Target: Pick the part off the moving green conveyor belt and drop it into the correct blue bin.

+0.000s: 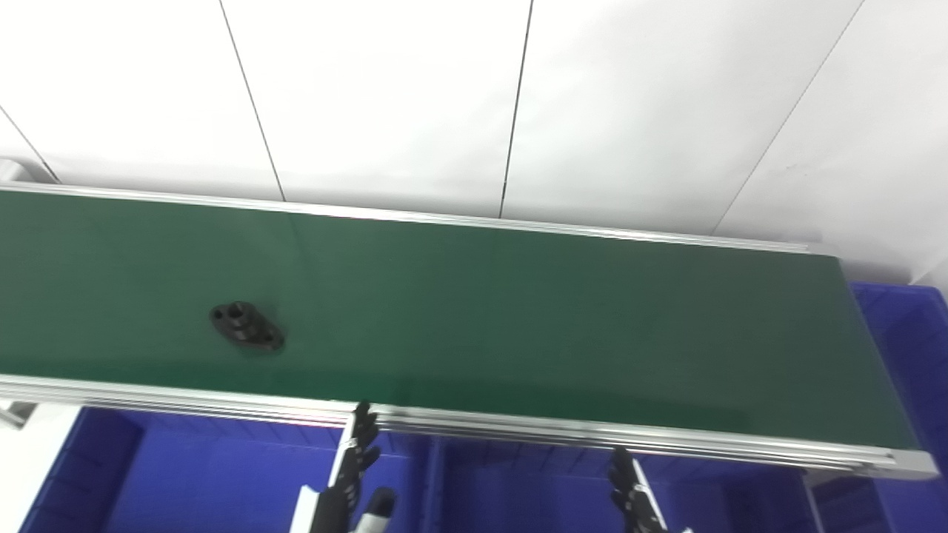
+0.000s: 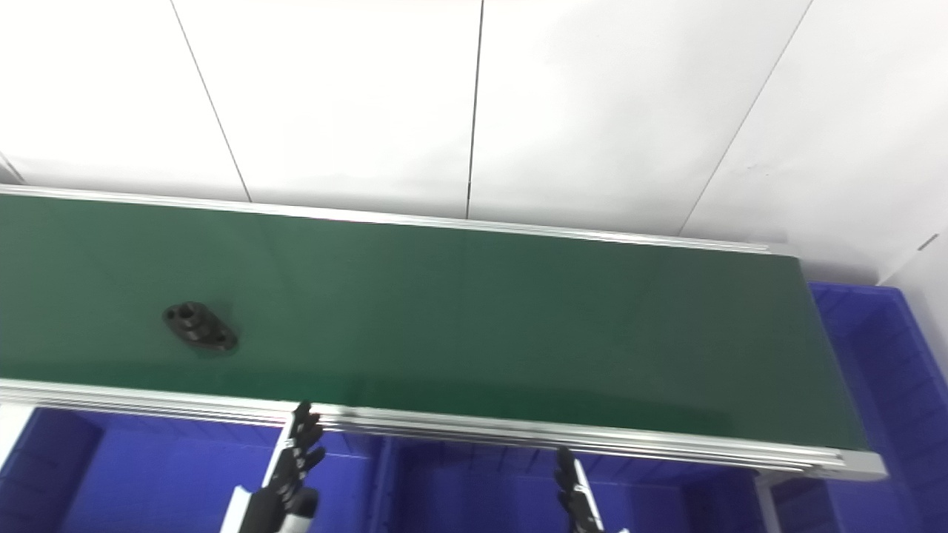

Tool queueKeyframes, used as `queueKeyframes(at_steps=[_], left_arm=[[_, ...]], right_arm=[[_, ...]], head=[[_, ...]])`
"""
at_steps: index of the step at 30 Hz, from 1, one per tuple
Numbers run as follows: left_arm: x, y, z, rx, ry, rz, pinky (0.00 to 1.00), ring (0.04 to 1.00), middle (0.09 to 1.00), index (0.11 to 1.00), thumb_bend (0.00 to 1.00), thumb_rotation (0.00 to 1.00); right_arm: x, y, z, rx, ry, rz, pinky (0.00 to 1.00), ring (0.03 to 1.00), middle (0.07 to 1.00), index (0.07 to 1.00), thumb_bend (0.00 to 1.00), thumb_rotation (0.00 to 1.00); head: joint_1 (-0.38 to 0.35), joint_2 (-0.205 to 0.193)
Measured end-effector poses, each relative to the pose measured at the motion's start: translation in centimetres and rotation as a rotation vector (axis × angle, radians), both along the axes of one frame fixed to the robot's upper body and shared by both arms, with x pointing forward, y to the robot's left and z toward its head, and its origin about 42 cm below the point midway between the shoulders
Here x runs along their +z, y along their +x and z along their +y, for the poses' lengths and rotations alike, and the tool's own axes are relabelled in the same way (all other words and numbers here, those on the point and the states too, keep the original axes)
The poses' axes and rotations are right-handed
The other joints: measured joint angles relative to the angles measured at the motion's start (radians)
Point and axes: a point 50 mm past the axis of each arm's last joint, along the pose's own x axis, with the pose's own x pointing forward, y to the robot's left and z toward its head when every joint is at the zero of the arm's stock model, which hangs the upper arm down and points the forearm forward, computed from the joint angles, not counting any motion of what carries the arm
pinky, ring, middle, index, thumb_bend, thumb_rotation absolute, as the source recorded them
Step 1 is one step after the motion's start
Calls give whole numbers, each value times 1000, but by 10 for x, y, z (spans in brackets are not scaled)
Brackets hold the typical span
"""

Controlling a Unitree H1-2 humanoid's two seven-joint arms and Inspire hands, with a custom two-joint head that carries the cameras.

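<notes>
A black flanged part [image 1: 246, 326] with a round hub lies on the green conveyor belt [image 1: 518, 311], left of centre near the front rail; it also shows in the right eye view [image 2: 200, 326]. My left hand [image 1: 354, 466] rises from the bottom edge, fingers straight and apart, holding nothing, its tips at the belt's front rail, right of the part. My right hand [image 1: 631, 496] is low at the bottom edge, fingers extended and empty, below the rail.
Blue bins sit below the belt's front rail: one at the left [image 1: 185, 481], one at the middle right [image 1: 533, 496]. Another blue bin [image 1: 911, 355] stands past the belt's right end. A white panelled wall [image 1: 474, 96] is behind the belt.
</notes>
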Motion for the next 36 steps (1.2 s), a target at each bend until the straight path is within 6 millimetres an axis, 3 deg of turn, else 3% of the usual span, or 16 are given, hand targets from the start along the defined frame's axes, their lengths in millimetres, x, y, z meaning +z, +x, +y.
queueKeyframes(at_steps=[5, 6, 11, 21, 26, 30, 36], left_arm=[[1, 0, -1, -2, 0, 1, 902, 960, 963, 1000, 645, 909], [1, 0, -1, -3, 2, 0, 900, 960, 962, 1000, 643, 905], [4, 2, -1, -6, 15, 2, 905, 957, 965, 1000, 664, 880], [7, 3, -1, -3, 8, 2, 944, 967, 972, 1000, 665, 886], [8, 3, -1, -3, 9, 0, 927, 954, 964, 1000, 657, 888], [11, 4, 0, 0, 8, -7, 937, 951, 958, 1000, 663, 882], [13, 5, 2, 9, 4, 5, 931, 944, 958, 1000, 657, 900]], right_arm=[[5, 2, -6, 11, -13, -17, 1000, 1000, 1000, 1000, 860, 999], [7, 2, -6, 14, -15, -24, 1000, 1000, 1000, 1000, 865, 1000], [10, 5, -6, 22, -11, -38, 1000, 1000, 1000, 1000, 896, 933], [15, 7, -3, 14, 14, -56, 1000, 996, 1000, 1000, 898, 801], [21, 9, 1, 28, -104, -90, 906, 938, 984, 1000, 864, 716], [32, 13, 6, 27, -209, -153, 915, 943, 965, 1000, 825, 603], [54, 28, 14, 54, -297, -276, 890, 949, 968, 978, 808, 539]], head=[[3, 9], [3, 29], [-12, 60], [-18, 69], [-12, 75], [-14, 80], [-34, 81]])
